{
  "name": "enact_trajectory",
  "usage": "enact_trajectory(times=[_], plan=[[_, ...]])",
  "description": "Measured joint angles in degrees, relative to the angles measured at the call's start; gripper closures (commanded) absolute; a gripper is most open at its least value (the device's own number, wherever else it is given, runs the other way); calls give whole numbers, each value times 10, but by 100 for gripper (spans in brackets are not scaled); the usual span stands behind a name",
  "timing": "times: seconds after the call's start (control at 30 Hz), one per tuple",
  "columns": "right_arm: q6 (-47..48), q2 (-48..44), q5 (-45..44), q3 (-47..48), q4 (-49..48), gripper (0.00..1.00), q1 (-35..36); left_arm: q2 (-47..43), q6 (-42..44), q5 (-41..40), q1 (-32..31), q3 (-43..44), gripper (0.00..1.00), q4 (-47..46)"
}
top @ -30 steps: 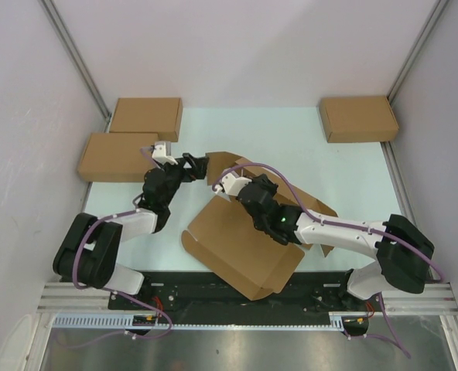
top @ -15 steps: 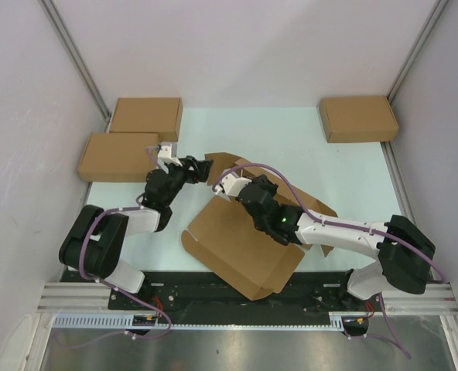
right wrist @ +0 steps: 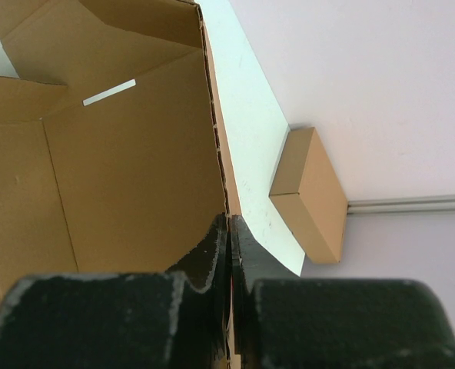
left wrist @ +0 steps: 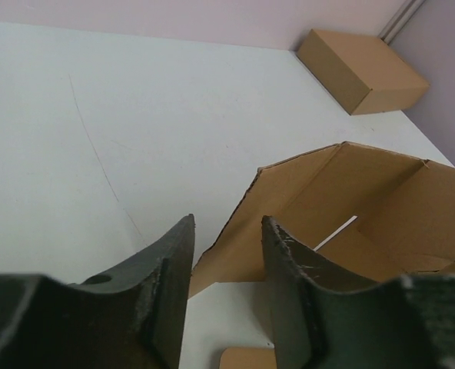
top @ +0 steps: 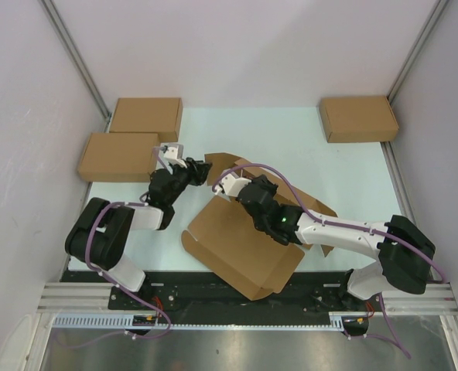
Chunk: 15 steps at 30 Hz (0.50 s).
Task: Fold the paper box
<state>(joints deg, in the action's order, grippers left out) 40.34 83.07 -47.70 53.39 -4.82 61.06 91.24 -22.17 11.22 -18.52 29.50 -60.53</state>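
The paper box [top: 240,247] lies half folded in the middle of the table, its large brown panel tilted toward the near edge. My right gripper [top: 227,185] is shut on the upper edge of one raised wall; in the right wrist view that wall [right wrist: 120,177] runs straight into the closed jaws [right wrist: 229,219]. My left gripper [top: 204,171] sits just left of the box's far-left flap [top: 223,162]. In the left wrist view its fingers [left wrist: 174,261] stand partly apart around the gripper's gap [left wrist: 227,223], with the flap's edge [left wrist: 289,192] just beyond them and nothing clamped.
Three closed cardboard boxes stand at the back: two on the left [top: 145,117] [top: 117,157], close behind my left arm, and one on the right [top: 358,118]. Walls with metal posts enclose the table on both sides.
My left gripper has slid right toward the box's far-left flap and its jaws have narrowed. The right gripper and the box have stayed put.
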Motion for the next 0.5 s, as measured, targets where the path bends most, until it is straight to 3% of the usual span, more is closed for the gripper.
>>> enact_trajectory(times=[0.2, 0.33, 0.5], plan=[[-3, 0, 0, 0, 0, 100, 1, 0, 3, 10, -2, 0, 79, -13], [-3, 0, 0, 0, 1, 100, 1, -11, 6, 12, -5, -1, 99, -5], [-10, 0, -2, 1, 2, 100, 0, -52, 20, 20, -16, -14, 100, 19]])
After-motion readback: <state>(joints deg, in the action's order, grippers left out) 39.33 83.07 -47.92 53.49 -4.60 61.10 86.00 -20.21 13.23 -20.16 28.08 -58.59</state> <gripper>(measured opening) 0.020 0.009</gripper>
